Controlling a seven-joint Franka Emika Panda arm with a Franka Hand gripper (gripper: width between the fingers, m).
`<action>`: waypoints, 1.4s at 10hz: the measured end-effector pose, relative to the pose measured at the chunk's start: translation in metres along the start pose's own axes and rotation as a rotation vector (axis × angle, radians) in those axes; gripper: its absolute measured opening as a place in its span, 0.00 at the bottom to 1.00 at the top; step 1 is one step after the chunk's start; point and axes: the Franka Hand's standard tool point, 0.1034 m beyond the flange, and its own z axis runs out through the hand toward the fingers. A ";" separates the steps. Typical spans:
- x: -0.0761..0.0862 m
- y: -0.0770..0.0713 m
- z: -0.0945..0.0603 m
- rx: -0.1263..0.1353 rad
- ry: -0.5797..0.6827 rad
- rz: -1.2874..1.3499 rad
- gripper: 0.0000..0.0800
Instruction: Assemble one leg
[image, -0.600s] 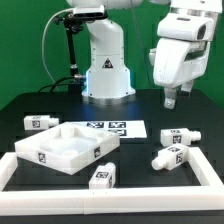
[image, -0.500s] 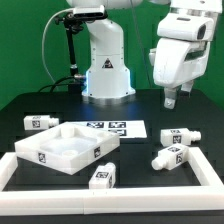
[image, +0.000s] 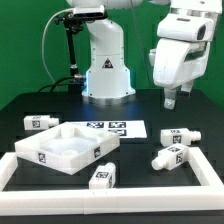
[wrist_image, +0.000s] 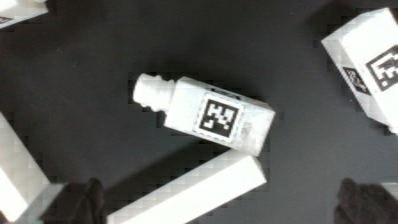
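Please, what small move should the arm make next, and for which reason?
Probably lower the gripper toward the leg. The fingers are apart and hold nothing, the gripper hangs above the table, and the wrist view shows this leg lying on its side, untouched, nearly under the camera.

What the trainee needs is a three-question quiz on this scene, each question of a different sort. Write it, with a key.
1. True or false: the gripper is shut on a leg.
2. How many loose legs does the exterior view show? A) two B) four C) six
3. In the wrist view, does the leg under the camera stand upright or lie on its side?

Key: 1 false, it hangs open and empty; 2 B; 3 it lies on its side.
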 end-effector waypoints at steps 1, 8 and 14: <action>-0.005 0.011 0.000 -0.010 0.006 0.052 0.81; -0.017 0.028 0.009 0.161 -0.068 0.653 0.81; -0.010 0.046 0.044 0.210 -0.104 1.372 0.81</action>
